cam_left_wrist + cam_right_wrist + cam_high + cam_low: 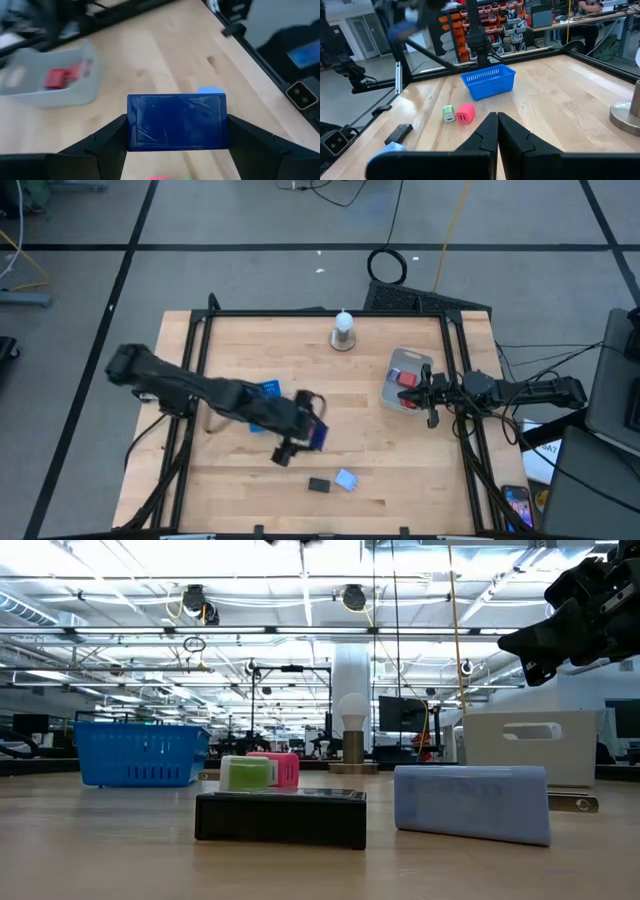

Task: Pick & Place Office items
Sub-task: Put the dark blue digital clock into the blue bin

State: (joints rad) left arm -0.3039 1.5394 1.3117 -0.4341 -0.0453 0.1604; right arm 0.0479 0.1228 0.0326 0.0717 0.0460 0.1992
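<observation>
My left gripper (pixel 312 432) hangs over the table's middle, shut on a dark blue flat block (pixel 175 122). A green piece (pixel 448 114) and a pink piece (pixel 465 113) lie side by side on the table. Nearer the near edge lie a black block (pixel 318 484) and a light blue piece (pixel 347 479). A red piece (pixel 62 77) sits inside the grey bin (pixel 392 385). My right gripper (pixel 497 127) is shut and holds nothing; it hovers at the bin's right side (pixel 430 395). My left gripper pinches the dark blue block between its two fingers, one finger (pixel 112 137) on each short end (pixel 134 125). The fingers come from above, slanting toward the table's right. The block is lifted clear of the table, its broad face toward the wrist camera.
A blue mesh basket (pixel 488 81) stands left of centre, partly under the left arm (pixel 200 392). A white knob on a round base (pixel 343 330) stands near the far edge. Black frame rails (pixel 455 360) border the table. Bare wood lies between the basket and the bin.
</observation>
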